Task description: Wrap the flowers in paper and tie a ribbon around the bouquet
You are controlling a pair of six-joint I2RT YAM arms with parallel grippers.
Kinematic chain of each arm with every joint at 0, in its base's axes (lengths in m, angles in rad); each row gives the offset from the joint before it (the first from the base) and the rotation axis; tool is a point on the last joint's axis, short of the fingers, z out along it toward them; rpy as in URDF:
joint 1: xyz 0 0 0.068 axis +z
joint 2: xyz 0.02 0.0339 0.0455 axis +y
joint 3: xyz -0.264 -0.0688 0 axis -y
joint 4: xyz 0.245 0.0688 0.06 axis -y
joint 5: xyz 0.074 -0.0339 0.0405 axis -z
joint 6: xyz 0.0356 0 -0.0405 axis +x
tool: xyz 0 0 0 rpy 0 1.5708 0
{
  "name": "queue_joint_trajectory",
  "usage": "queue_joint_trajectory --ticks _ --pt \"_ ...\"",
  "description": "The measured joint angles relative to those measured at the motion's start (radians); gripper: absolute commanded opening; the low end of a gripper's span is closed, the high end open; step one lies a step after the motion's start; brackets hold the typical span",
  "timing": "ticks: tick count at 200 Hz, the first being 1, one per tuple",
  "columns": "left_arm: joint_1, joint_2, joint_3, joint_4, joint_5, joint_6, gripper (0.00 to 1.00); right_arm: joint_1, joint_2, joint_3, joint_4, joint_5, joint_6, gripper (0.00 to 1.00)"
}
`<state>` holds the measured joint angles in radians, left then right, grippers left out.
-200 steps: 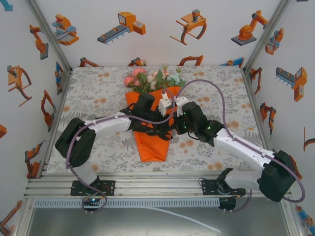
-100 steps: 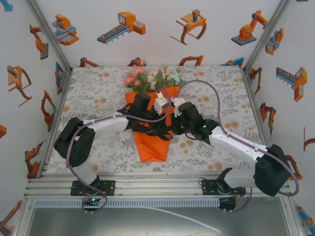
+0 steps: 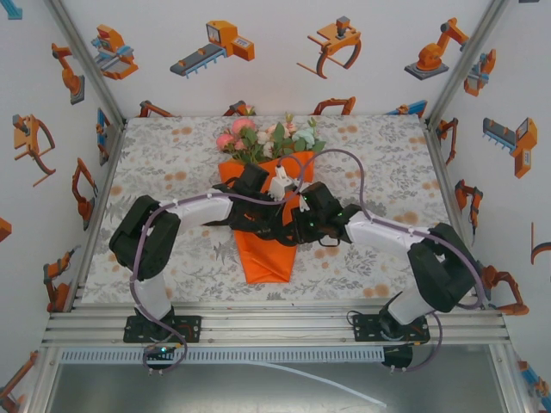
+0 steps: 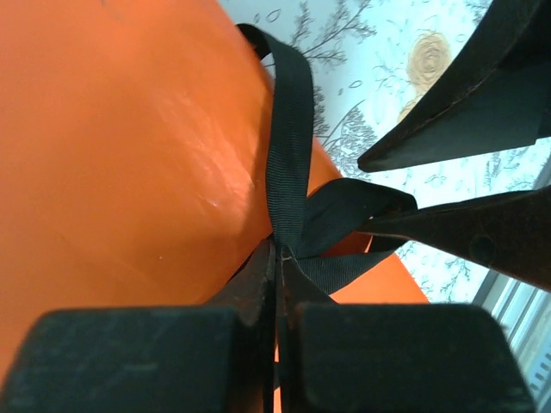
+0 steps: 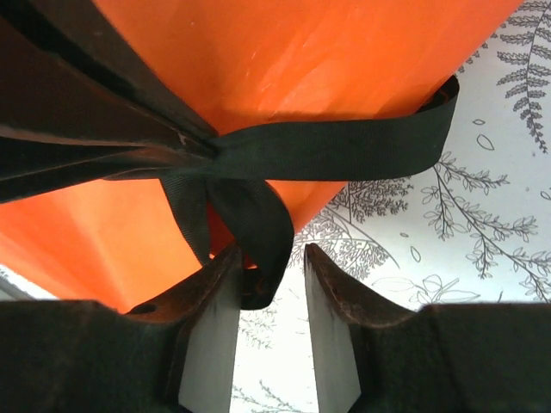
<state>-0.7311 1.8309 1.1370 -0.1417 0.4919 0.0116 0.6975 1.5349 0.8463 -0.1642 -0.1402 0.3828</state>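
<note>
At the waist of the orange paper (image 4: 129,155) cone, mid-table with the flowers (image 3: 267,138) at its far end, your left gripper (image 4: 277,258) pinches the black ribbon (image 4: 288,155) at its crossing; the right gripper (image 5: 271,258) stands spread, a loop hanging loose between its fingers (image 5: 215,292). The ribbon looks limp, woven, probably slippery; the paper thin, crushable. Take the free tail close to the knot.

Orange paper (image 3: 267,258), black ribbon (image 4: 290,155), pink, cream and green flowers (image 3: 258,138); pale cloth (image 3: 172,172) printed with grey leaves and orange blooms; white walls (image 3: 275,82) with orange robot drawings
</note>
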Motion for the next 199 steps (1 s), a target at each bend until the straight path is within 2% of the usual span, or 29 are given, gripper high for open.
queue_joint_trajectory --ticks 39,71,93,157,174,192,199 --pt "0.008 0.002 0.0 0.003 -0.005 -0.037 0.0 -0.002 0.029 0.012 0.032 0.002 -0.01 0.31" --pt "0.013 -0.007 -0.007 0.069 -0.023 -0.133 0.0 -0.004 0.032 0.013 0.061 0.005 -0.026 0.07" --pt "0.03 -0.026 -0.011 0.097 -0.076 -0.206 0.0 0.0 0.003 0.012 0.065 0.03 -0.047 0.0" --pt "0.075 -0.07 -0.022 0.072 -0.265 -0.274 0.0 -0.001 -0.276 -0.088 0.105 0.161 -0.073 0.0" --pt "0.082 -0.072 -0.029 0.063 -0.291 -0.278 0.0 -0.001 -0.31 -0.124 0.121 0.19 -0.072 0.07" --pt "0.086 -0.072 -0.035 0.052 -0.308 -0.28 0.0 -0.001 -0.35 -0.165 0.148 0.223 -0.068 0.19" --pt "0.089 -0.072 -0.036 0.049 -0.314 -0.28 0.0 0.0 -0.369 -0.18 0.161 0.239 -0.065 0.21"
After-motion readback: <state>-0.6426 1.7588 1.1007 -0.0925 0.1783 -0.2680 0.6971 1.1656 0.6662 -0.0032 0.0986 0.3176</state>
